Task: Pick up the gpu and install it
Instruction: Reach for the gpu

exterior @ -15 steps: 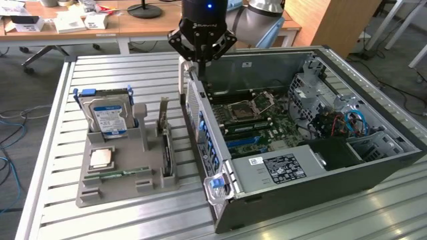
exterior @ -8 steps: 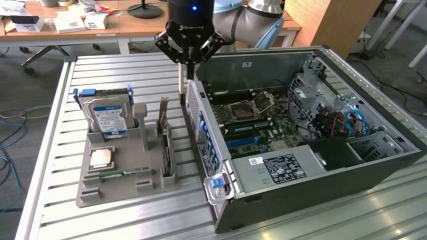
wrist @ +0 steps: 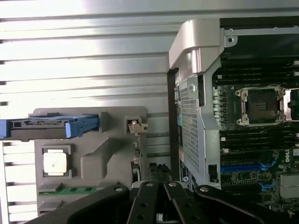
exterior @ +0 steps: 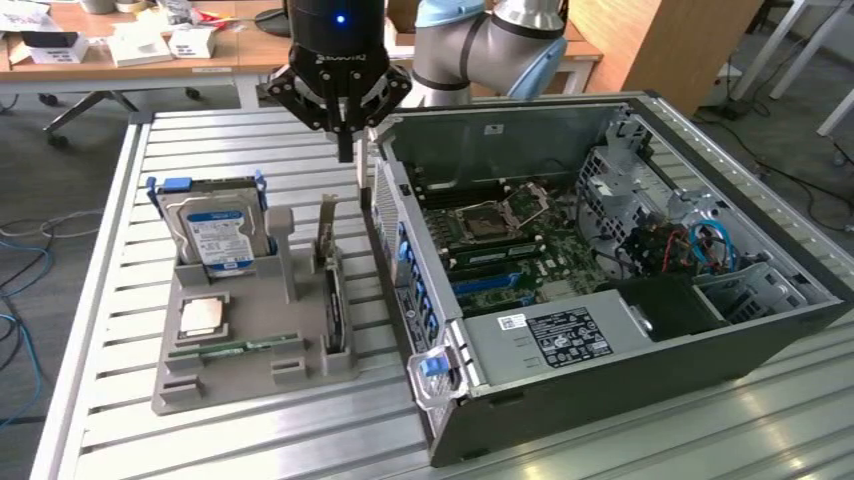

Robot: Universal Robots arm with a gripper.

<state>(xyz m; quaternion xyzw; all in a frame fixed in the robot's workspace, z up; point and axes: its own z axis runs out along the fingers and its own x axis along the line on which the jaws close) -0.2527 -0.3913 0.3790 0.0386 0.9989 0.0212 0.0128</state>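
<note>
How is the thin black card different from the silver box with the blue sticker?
The gpu is thin and black; the hard drive is thick and silver with a blue label. The gpu has a metal bracket at one end; the hard drive has blue rails on its sides. Both stand upright in the grey holder.

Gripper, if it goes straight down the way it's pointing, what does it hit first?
Probably the graphics card standing on edge in the gray tray: the shut gripper points down near its bracket end. Depth is unclear, so it might instead pass into the gap beside the computer case.
</note>
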